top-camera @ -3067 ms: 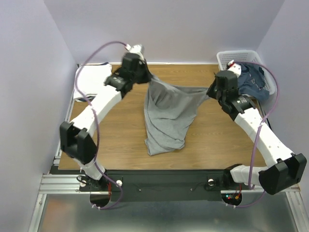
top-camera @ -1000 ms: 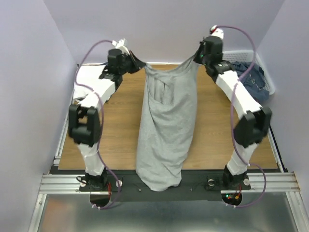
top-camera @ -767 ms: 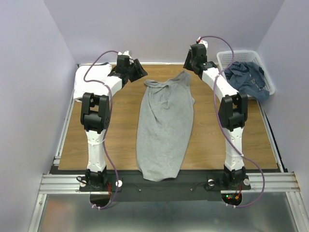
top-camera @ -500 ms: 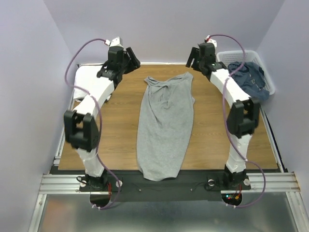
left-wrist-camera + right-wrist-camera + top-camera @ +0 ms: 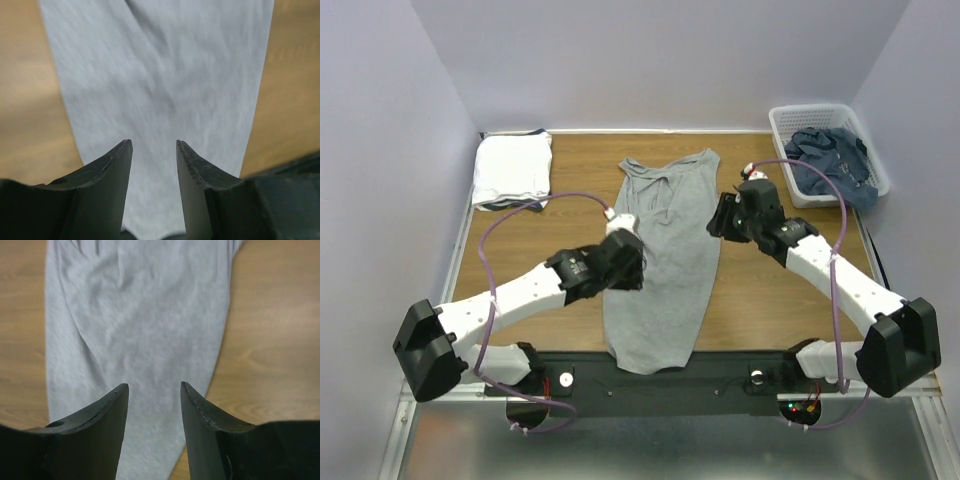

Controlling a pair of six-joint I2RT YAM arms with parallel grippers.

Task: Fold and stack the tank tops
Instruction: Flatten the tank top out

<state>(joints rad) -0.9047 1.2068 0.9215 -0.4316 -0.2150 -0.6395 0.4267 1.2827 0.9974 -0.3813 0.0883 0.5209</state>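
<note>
Beneath the left hand (image 5: 152, 145) and right hand (image 5: 152, 386), both parted and empty, the grey tank top (image 5: 665, 290) likely needs level side-edge pinches.

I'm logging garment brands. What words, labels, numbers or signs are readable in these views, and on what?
None can be read. The heather grey knit tank top lying flat on the wooden table shows no tag or print; neither do the folded white tops, the white plastic lattice basket or the dark blue garment in it.
</note>
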